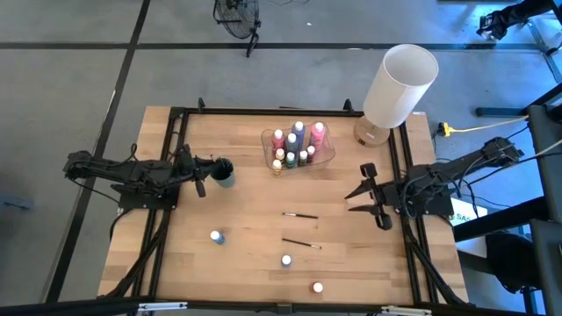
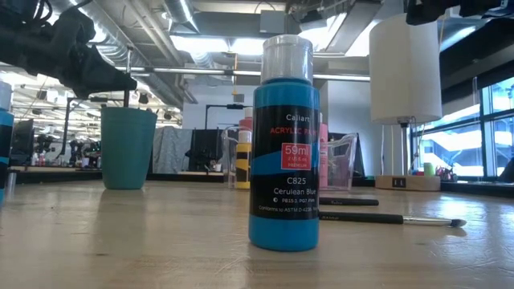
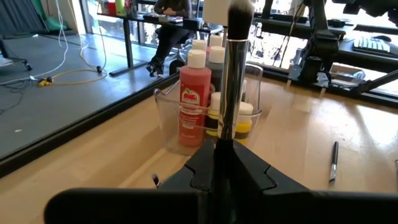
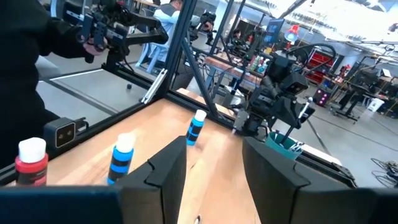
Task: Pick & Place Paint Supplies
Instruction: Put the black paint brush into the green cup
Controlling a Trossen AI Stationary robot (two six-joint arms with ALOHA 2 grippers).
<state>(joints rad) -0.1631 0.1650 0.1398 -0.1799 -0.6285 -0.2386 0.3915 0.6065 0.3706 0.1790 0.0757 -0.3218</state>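
My left gripper is right over the teal cup at the table's left and is shut on a paintbrush. The brush's part below the fingers is hidden. A clear container at the far middle holds several paint bottles standing upright. Two more brushes lie flat on the wood. Small white-capped bottles stand on the near half. My right gripper hovers open at the table's right with nothing between its fingers. My left gripper pinches the brush's shaft between its two fingers, which reach in roughly level from the table's left and lie across the brush. The brush stands up out of the hold, with its dark bristle head on top.
A big white cylindrical lamp stands at the far right corner. A cerulean blue bottle stands close in front of the low camera. Black frame rails run along the table's sides. Bare wood shows in the middle, around the lying brushes.
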